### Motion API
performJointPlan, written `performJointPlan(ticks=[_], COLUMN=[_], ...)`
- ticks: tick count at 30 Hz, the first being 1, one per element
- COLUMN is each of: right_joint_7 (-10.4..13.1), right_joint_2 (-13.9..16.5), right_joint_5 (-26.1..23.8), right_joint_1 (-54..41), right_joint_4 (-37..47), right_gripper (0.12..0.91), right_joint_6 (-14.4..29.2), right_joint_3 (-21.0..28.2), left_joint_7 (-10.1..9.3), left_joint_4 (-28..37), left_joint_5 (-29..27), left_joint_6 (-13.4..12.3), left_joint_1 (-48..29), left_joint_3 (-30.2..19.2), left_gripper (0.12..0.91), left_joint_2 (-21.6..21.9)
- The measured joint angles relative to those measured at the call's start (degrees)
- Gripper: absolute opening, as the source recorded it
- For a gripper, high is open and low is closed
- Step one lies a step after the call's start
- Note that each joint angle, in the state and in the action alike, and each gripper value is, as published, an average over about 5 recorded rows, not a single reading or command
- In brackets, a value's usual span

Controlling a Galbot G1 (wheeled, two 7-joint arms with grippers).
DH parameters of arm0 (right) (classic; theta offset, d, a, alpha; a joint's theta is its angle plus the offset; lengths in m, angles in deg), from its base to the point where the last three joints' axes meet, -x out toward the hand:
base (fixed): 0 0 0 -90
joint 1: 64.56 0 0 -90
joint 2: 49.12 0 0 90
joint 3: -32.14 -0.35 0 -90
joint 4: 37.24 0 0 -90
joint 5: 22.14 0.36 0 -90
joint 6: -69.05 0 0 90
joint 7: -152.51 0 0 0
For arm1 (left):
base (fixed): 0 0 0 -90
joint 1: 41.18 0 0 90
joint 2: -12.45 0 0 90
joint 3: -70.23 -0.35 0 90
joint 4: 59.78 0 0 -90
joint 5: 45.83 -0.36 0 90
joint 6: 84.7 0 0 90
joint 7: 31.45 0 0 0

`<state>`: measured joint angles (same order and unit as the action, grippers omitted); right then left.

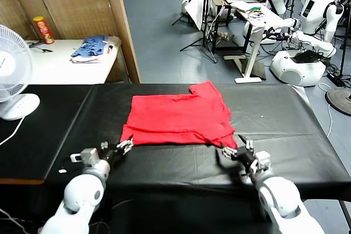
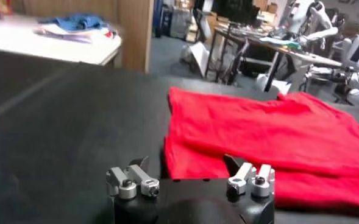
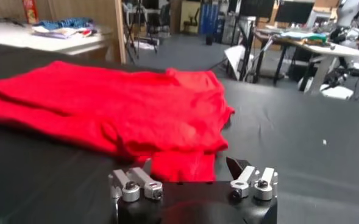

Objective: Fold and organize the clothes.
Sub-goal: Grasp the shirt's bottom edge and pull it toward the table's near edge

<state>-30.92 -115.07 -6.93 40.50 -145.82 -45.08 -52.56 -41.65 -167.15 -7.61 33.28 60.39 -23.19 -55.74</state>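
So, a fair bit is hard to read. Both arms are cut off by the near edge of the head view, so only the wrists and hands show. The underside of the red T-shirt (image 1: 178,118) is hidden, and only plain red fabric faces up. Where the cloth is doubled over along the near edge, the layers bunch together, and it's hard to say exactly how many there are.

The T-shirt lies flat-ish on the black table (image 1: 285,135), about in the middle of it, folded into a rough rectangle. One sleeve sticks out at the far right corner, toward the room behind. The near right corner droops into a little pointed flap, and the near left corner has a small tuck too. There are soft wrinkles across the top.

The left gripper (image 1: 125,147) sits at the shirt's near left corner, jaws spread wide with nothing between them; in the left wrist view the red edge lies just past the fingertips (image 2: 144,164). The right gripper (image 1: 237,149) is at the shirt's near right corner, right beside that flap, jaws apart and empty as well. In the right wrist view the flap sits just beyond them, not pinched.
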Motion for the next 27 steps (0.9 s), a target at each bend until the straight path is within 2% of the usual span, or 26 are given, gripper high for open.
performJointPlan(ticks=[3, 5, 7, 12, 14, 18, 27], right_joint_7=[0.56, 1.38, 2.44, 5.2, 6.01, 7.19, 8.34], right_joint_2=[-0.11, 0.01, 0.36, 2.09, 2.67, 2.84, 1.06], right_joint_5=[0.35, 1.16, 2.49, 6.33, 6.92, 6.33, 4.87], right_joint_1=[0.24, 0.43, 0.62, 1.72, 2.66, 6.1, 15.67], right_joint_4=[0.03, -0.39, -1.22, -5.21, -7.34, -12.12, -19.35], right_gripper=[0.234, 0.155, 0.125, 0.122, 0.122, 0.122, 0.123], right_joint_6=[-0.18, -0.85, -2.17, -7.44, -9.75, -13.13, -13.91], right_joint_3=[-0.01, -0.17, -0.49, -1.75, -2.27, -3.29, -5.44], left_joint_7=[0.23, 0.38, 0.48, -0.09, -0.66, -1.37, -1.27], left_joint_4=[0.6, 0.94, 1.03, -0.47, -1.64, -4.79, -13.5], left_joint_5=[0.59, 0.82, 0.73, -2.04, -3.2, -4.57, -5.07], left_joint_6=[0.22, 0.29, 0.35, 1.35, 2.14, 3.55, 4.36], left_joint_1=[0.04, 0.05, 0.16, 1.46, 2.36, 5.11, 14.43], left_joint_3=[0.21, 0.31, 0.35, -0.05, -0.22, -0.25, 2.28], left_gripper=[0.667, 0.55, 0.45, 0.181, 0.138, 0.135, 0.132], left_joint_2=[0.04, 0.08, 0.17, 1.17, 2.0, 4.28, 9.06])
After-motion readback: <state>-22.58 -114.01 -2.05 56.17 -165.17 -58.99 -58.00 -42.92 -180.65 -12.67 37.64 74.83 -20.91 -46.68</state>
